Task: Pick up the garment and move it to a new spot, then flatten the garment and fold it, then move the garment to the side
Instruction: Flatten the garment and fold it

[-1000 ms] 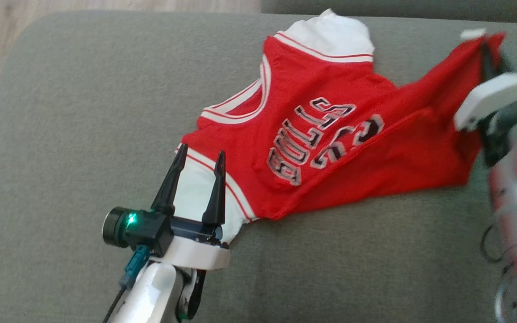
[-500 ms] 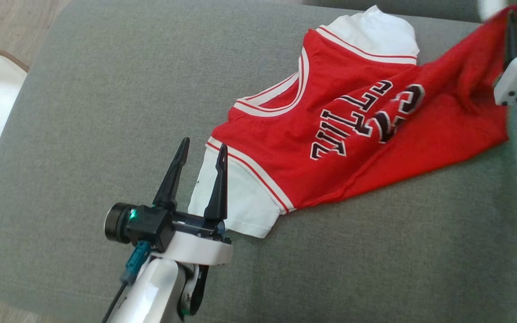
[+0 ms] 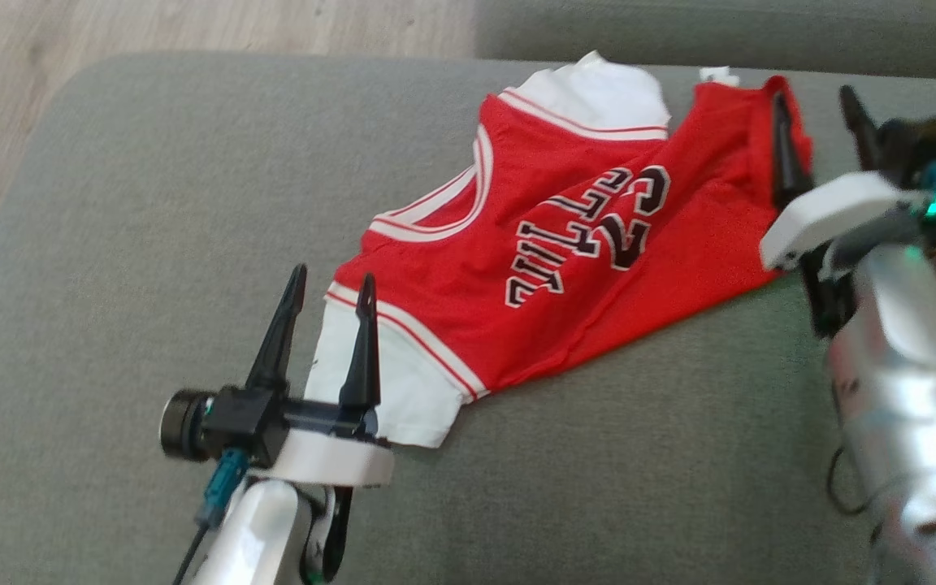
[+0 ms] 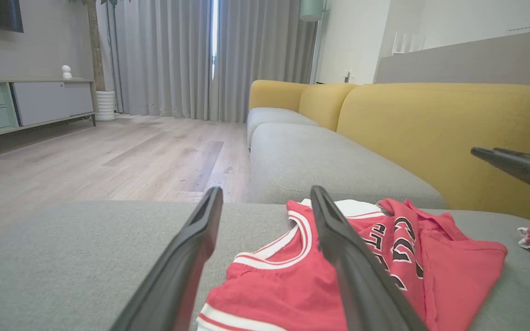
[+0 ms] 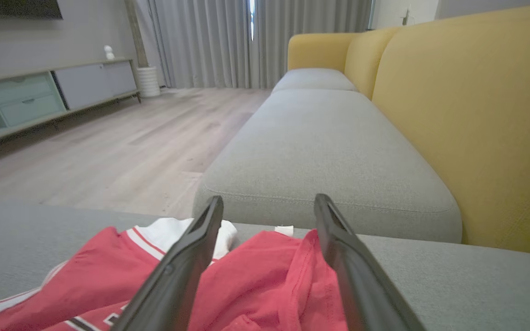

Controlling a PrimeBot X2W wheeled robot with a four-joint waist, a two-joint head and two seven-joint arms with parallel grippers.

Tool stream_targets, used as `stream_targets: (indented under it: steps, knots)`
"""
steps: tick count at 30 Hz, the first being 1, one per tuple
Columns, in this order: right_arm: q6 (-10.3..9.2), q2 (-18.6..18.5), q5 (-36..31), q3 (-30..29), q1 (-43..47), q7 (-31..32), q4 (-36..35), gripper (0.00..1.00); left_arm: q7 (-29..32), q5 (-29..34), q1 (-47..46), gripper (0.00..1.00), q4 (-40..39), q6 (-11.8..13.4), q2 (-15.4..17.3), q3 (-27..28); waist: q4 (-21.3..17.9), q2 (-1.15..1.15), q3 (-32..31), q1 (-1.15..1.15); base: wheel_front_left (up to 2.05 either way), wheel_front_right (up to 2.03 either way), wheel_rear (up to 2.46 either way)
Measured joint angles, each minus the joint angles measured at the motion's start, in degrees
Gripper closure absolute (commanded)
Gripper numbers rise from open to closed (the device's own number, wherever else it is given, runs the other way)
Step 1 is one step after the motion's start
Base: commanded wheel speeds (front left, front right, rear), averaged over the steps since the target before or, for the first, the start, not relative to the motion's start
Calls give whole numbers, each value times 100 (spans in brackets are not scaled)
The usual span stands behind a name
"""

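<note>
A red jersey (image 3: 452, 276) is laid rumpled on a grey cushion (image 3: 151, 203); the left gripper (image 3: 333, 276) and right gripper (image 3: 812, 97) are held spread apart.

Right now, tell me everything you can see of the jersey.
Red jersey, thin knit-looking fabric, white sleeves, white-and-red trim at neck and armholes, black white-edged lettering and a 23 partly lost in creases. It lies wrinkled, not flat, on the grey cushion, neck toward the robot's left, hem bunched at its right. The open right gripper straddles that hem; the open left gripper hovers at the near white sleeve, contact unclear.
</note>
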Motion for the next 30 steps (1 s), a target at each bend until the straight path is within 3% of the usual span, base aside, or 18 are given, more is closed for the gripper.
stream_targets:
  steps: [8, 15, 30]
  knots:
    - [0, 286, 589, 450, 2238, -14, -2342, 0, 0, 98, 381, 0, 15, -52, 2, 218, -380, 0, -331, -1, 0, 0, 0]
    - [0, 364, 890, 740, 3922, -14, -3731, 0, 0, 98, 642, 0, -37, -59, 3, 368, -645, 0, -473, 0, 0, 0, 0]
    - [0, 397, 940, 771, 4146, 71, -4180, 0, 0, 98, 682, 0, -41, -110, 4, 371, -680, 0, -391, 0, 0, 0, 0]
